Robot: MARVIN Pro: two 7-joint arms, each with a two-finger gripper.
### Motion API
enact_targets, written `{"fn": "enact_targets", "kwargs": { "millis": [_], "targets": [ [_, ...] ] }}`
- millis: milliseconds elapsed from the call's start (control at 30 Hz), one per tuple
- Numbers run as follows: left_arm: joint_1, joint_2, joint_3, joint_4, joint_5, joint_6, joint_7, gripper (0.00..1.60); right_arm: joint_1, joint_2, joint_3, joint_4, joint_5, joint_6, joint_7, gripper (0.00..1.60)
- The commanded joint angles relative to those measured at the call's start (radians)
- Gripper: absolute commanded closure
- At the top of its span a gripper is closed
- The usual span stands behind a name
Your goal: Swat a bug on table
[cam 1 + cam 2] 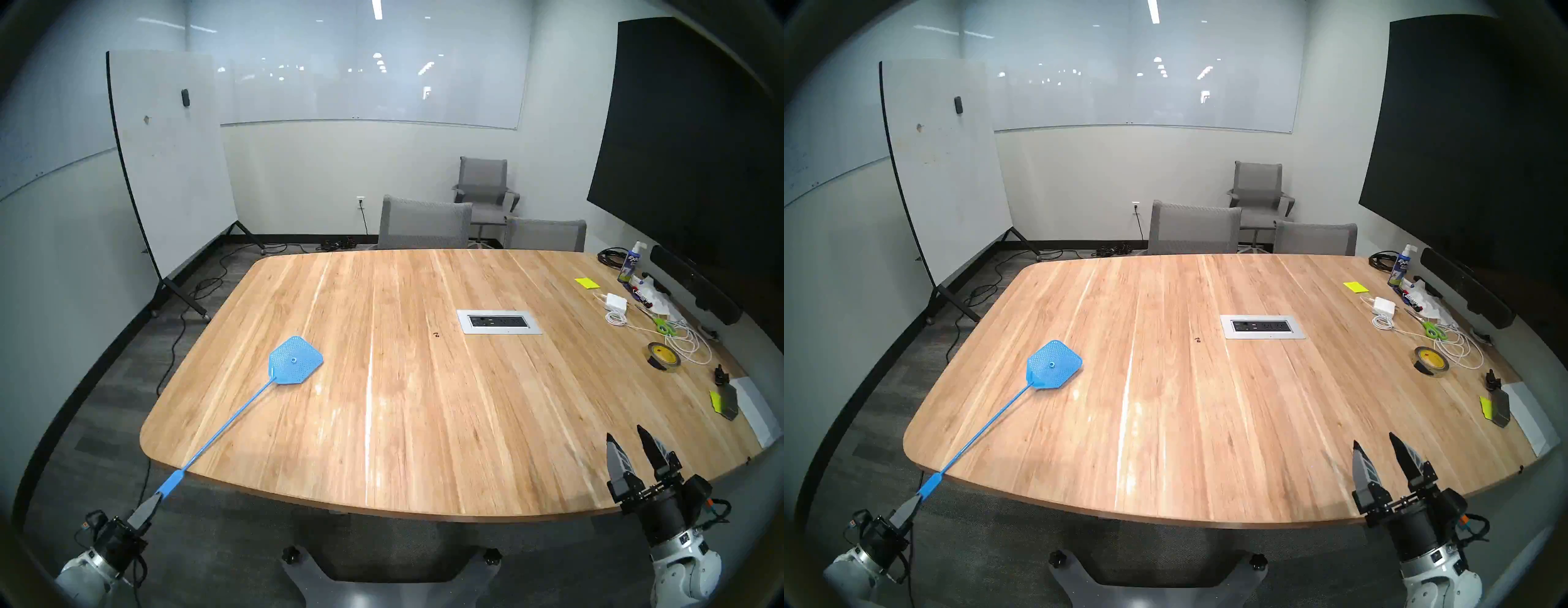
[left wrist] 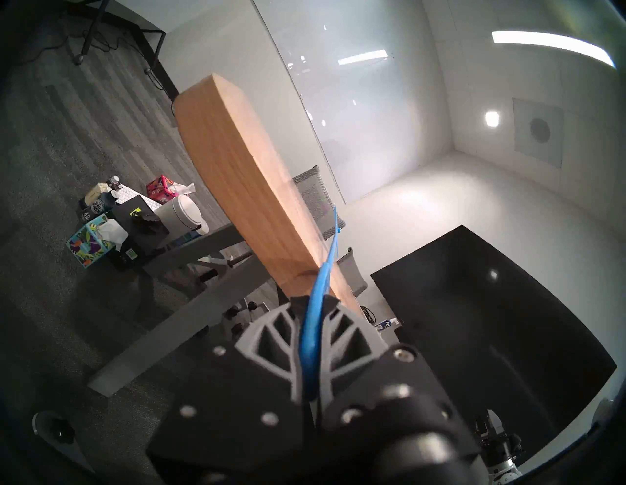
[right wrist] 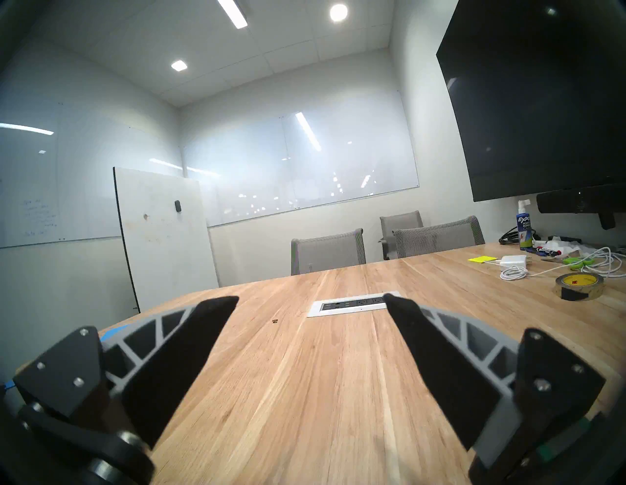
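Bug (image 1: pixel 436 335): tiny dark speck lying on the wood-plank counter (image 1: pixel 424 424), near centre of the head view, just left of the inset grey outlet panel (image 1: pixel 499 321); also seen between the spread fingers in the right wrist view (image 3: pixel 275 320). Swatter (image 1: pixel 237 416): blue, long thin handle, perforated head (image 1: pixel 295 360) resting on or just above the counter at centre left, well apart from the bug. Left end effector (image 1: pixel 146 511): lower left of the frame, off the counter's near edge, closed on the very end of the swatter handle, the blue grip pinched between its grey fingers (image 2: pixel 271 335). Right end effector (image 1: pixel 628 450): lower right, jaws spread wide, holding nothing, above the counter's near edge. Hazards, as judged: the grip sits at the extreme handle tip, so a fast swing could twist or slip the handle out from the fingers; the slender shaft will likely flex and lag, landing the head short of or beside so small a target; the head must travel far to the right across the frame, and an overshoot would strike the outlet panel; a steep downward stroke could jam the head's edge into the wood instead of landing it flat; a low sweep could brush the bug away rather than swat it.
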Motion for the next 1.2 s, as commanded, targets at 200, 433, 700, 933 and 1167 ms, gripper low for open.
{"fn": "enact_targets", "kwargs": {
  "millis": [200, 433, 700, 933, 1167],
  "targets": [
    [0.170, 0.059, -0.078, -0.168, -0.047, -0.020, 0.001, 1.60, 0.001, 0.001, 0.000, -0.016, -0.001, -0.001, 0.002, 0.00],
    [0.244, 0.079, -0.127, -0.257, -0.065, -0.028, 0.001, 1.60, 0.002, 0.001, 0.000, -0.016, -0.001, 0.000, 0.002, 0.00],
    [0.328, 0.088, -0.243, -0.337, -0.070, -0.104, 0.001, 1.60, 0.003, 0.000, 0.001, -0.014, -0.001, -0.001, 0.003, 0.00],
    [0.416, 0.074, -0.357, -0.411, -0.066, -0.172, 0.001, 1.60, 0.004, 0.000, 0.001, -0.013, -0.001, 0.000, 0.004, 0.00],
    [0.494, 0.045, -0.466, -0.496, -0.048, -0.239, 0.001, 1.60, 0.005, 0.000, 0.001, -0.011, -0.001, 0.000, 0.005, 0.00]
  ]
}}
